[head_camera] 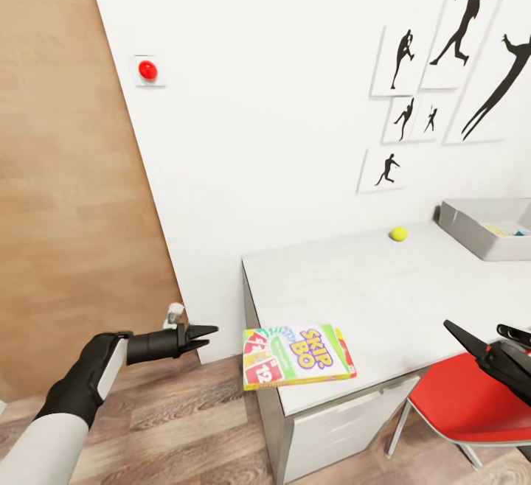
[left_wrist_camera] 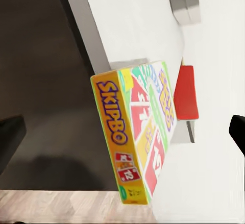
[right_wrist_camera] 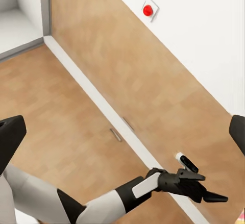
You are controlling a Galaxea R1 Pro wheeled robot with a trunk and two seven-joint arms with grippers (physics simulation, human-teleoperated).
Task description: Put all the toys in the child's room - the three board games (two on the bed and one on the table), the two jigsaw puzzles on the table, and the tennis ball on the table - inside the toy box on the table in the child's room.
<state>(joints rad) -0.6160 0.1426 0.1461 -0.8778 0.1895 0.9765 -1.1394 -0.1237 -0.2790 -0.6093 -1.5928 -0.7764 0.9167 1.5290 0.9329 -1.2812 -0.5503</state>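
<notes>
Lining up on the SKIP-BO board game, by the look of it. Lies flat on the near corner of the table, its left end jutting past the table's edge over the wood floor. Left gripper held out level just beside that overhanging end, not touching, tips pointing at the box. Fingers look parted from the head camera, and the left wrist view has the box framed between dark finger edges at either side — so open. Nothing held either way. Right gripper low over the red chair, fingers parted, empty, well clear of the box.

Next, probably: slide the left fingers around the jutting end and pinch it, top and underside, before lifting.

Tennis ball near the wall at the back. Toy box at the far right, something colourful already inside.
</notes>
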